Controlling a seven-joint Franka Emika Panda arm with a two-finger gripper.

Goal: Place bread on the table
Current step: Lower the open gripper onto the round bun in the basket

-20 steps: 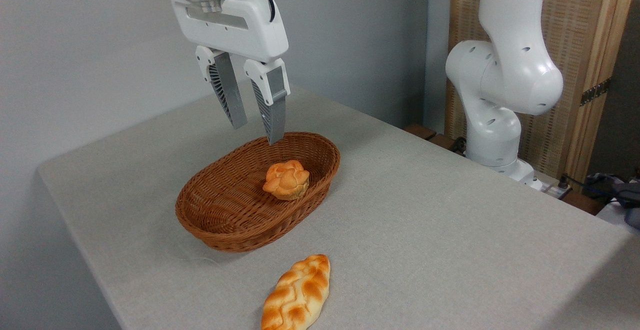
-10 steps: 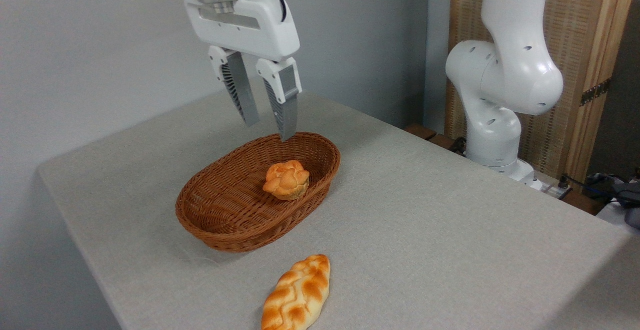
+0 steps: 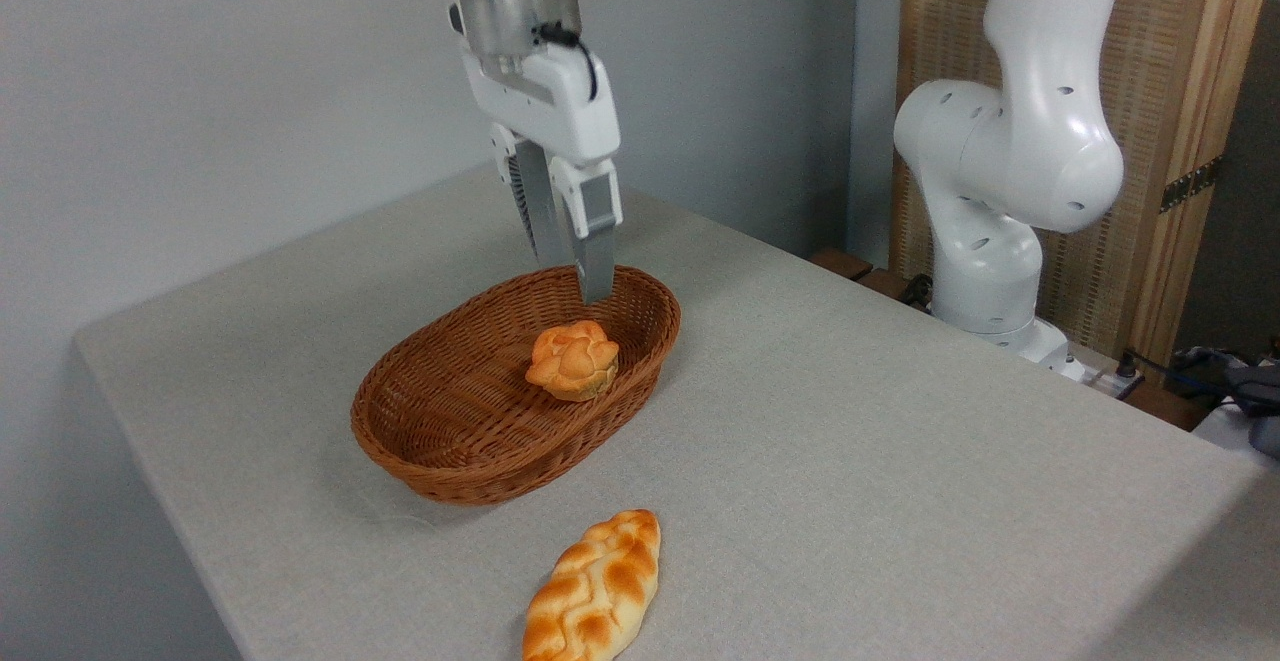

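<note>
The gripper (image 3: 578, 276) hangs over the far rim of the wicker basket (image 3: 440, 451), turned so that its fingers overlap in this view; I cannot tell whether they are spread or pressed together, and it carries nothing. The bread (image 3: 573, 360) sits inside the basket's far end, just below the fingertips and slightly nearer the camera, roundish with no clear long axis, not yet on the table (image 3: 900, 461). No labels or writing are readable.

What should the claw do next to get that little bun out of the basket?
Probably lower straight onto the bread. The gripper hangs just above it, empty, while the bun sits inside the basket, not on the table.
</note>
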